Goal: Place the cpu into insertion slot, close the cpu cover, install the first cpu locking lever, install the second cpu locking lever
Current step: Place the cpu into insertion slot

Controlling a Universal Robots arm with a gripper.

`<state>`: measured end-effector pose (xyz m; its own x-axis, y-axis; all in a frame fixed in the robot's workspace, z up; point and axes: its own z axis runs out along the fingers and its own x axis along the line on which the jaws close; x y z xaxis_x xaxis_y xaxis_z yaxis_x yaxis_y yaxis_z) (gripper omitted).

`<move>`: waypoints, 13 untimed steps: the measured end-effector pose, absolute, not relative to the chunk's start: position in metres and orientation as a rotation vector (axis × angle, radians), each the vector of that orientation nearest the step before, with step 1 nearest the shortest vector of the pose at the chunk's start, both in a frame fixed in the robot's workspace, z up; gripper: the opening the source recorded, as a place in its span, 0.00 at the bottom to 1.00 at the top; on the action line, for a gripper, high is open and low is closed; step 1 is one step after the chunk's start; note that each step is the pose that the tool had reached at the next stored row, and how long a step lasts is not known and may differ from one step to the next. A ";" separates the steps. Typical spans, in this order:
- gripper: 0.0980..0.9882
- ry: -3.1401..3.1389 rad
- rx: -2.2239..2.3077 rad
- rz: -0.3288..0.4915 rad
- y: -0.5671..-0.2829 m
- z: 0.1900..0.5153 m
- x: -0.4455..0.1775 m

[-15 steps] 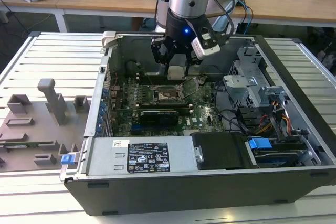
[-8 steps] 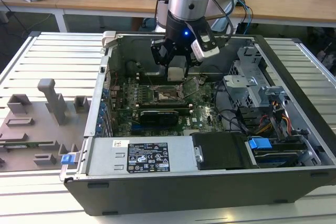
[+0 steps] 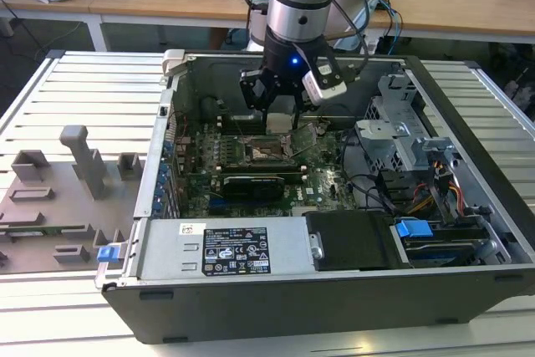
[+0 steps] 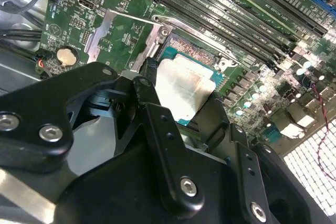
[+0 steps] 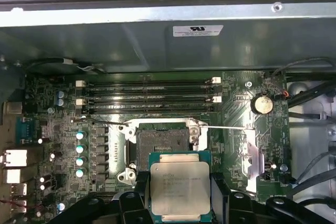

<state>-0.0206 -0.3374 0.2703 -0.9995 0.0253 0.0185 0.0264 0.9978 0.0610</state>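
Note:
My gripper [image 5: 180, 195] is shut on the cpu [image 5: 180, 184], a flat square chip with a silvery top and a green edge, held by two opposite sides. It hangs a little above the green motherboard, next to the insertion slot [image 5: 160, 140], whose dark square is open and bare. In the second wrist view the cpu [image 4: 184, 90] sits between the black fingers [image 4: 152, 114] over the socket's metal rim. The cpu cover [image 5: 251, 158] lies swung open beside the socket. In the exterior view the gripper [image 3: 280, 121] is inside the open computer case, just above the socket [image 3: 266, 152].
Long black memory slots [image 5: 149, 95] run along the far side of the socket. Two thin lever wires [image 5: 226, 128] stick out sideways from it. The case walls [image 3: 159, 165], a drive cage [image 3: 401, 135] and bundled cables [image 3: 418, 194] hem in the board. A grey fixture plate [image 3: 58, 206] lies at the exterior view's left.

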 end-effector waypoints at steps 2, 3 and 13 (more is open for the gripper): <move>0.50 -3.123 -0.041 -0.075 -0.330 0.267 -0.021; 0.50 -3.123 -0.041 -0.076 -0.329 0.265 -0.021; 0.50 -3.123 -0.080 -0.074 -0.329 0.263 -0.021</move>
